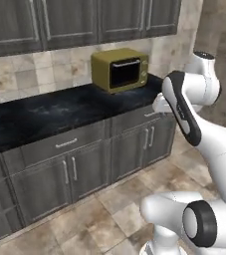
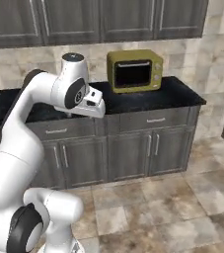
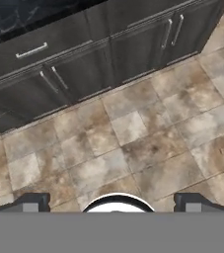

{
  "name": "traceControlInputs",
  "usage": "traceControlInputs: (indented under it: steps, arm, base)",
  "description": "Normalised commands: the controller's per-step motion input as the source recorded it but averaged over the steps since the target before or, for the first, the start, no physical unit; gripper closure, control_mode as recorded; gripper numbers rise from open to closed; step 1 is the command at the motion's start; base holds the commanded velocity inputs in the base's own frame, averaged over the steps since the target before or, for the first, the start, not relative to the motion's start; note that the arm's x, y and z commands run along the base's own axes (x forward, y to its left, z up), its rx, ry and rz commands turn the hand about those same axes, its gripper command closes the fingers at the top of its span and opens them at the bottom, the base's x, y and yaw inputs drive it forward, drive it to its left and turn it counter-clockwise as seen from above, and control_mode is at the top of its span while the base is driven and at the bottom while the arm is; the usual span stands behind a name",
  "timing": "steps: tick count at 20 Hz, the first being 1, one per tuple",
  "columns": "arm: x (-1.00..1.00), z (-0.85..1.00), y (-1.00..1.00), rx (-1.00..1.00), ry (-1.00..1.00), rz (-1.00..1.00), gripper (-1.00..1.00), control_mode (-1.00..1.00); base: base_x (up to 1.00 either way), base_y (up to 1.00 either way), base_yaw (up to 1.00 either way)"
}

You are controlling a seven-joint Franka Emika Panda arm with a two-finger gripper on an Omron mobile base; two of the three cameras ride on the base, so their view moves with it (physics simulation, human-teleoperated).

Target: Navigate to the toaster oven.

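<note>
While the jaws stand wide, the toaster oven [image 1: 120, 70] [image 2: 134, 70] sits shut on the counter [image 1: 45, 114].

Glossy white rounded arm segments with black joint bands and caps.

— What's the toaster oven [image 2: 134, 70] made of?

— Its casing looks like matt olive-yellow painted metal. The door is dark glossy glass, with a brushed silver bar handle [image 2: 133, 64] across the top.

— And the counter [image 1: 45, 117]?

— Polished black stone, speckled and faintly reflective. The wall tiles [image 1: 30, 74] behind it are beige stone with a dull finish.

— The cabinets?

— The base cabinets [image 2: 133, 148] have grey wood-grain panels, satin, with slim shiny metal pulls [image 3: 32, 50].

— The floor?

— The floor tiles [image 3: 148, 148] are mottled brown stone, matt and rough-looking.

— The robot arm [image 2: 19, 143]?

— Smooth glossy white plastic, with dark matt joints.
</note>
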Motion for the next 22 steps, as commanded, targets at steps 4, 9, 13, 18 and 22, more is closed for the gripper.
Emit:
traceControlInputs:
  steps: [4, 9, 13, 18, 22]
  arm:
    - [0.0, 0.0, 0.0, 0.0, 0.0, 0.0, -1.0, 1.0]
    - [0.0, 0.0, 0.0, 0.0, 0.0, 0.0, -1.0, 1.0]
    - [0.0, 0.0, 0.0, 0.0, 0.0, 0.0, -1.0, 1.0]
    - [0.0, 0.0, 0.0, 0.0, 0.0, 0.0, -1.0, 1.0]
    - [0.0, 0.0, 0.0, 0.0, 0.0, 0.0, -1.0, 1.0]
  base:
    - [0.12, 0.03, 0.99]
    - [0.33, -0.41, 0.4]
    - [0.61, -1.0, 0.11]
    - [0.69, -1.0, 0.11]
    - [0.43, -1.0, 0.07]
